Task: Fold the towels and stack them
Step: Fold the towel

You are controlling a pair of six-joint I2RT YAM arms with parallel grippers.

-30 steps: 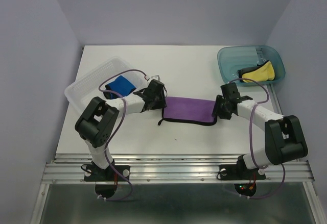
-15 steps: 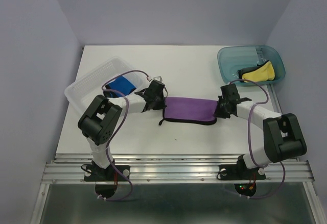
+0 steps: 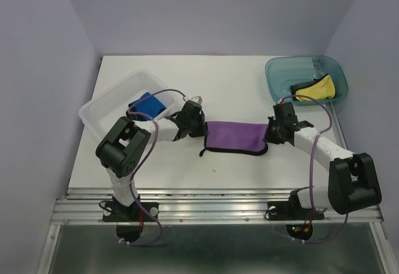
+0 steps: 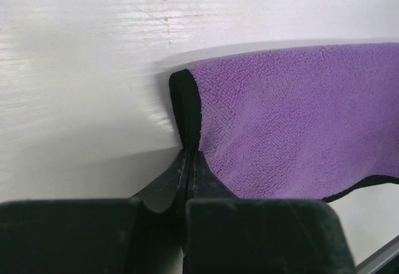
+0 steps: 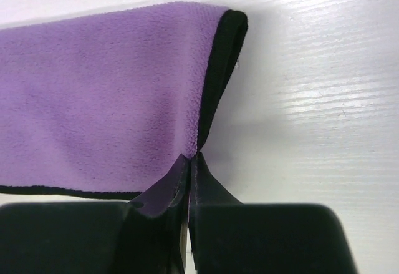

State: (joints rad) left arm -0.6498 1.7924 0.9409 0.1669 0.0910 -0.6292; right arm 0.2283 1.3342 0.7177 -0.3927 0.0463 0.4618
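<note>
White tabletop (image 3: 237,80) carried the whole scene. Near its middle lay the purple towel (image 3: 235,137), a strip with its long axis running left to right, straight across between the two arms. The left gripper (image 4: 189,161) was pinched tight on the middle of the strip's left short end, with the black edging rising just beyond its tips. The right gripper (image 5: 192,161) was clamped likewise on the middle of the right short end.

Each claw therefore had the cloth ahead of it and inward, toward the other arm, and neither was nearer than its partner. The far long edge looked rounded like a fold, though the wrist views could not show whether each pinch caught both layers. The next fold would likely turn on carrying one short end along that axis onto the other.

A blue towel (image 3: 149,104) sat in the clear tray (image 3: 103,105) beside the left arm. A yellow towel (image 3: 318,88) lay in the teal tub (image 3: 280,74) at far right.
</note>
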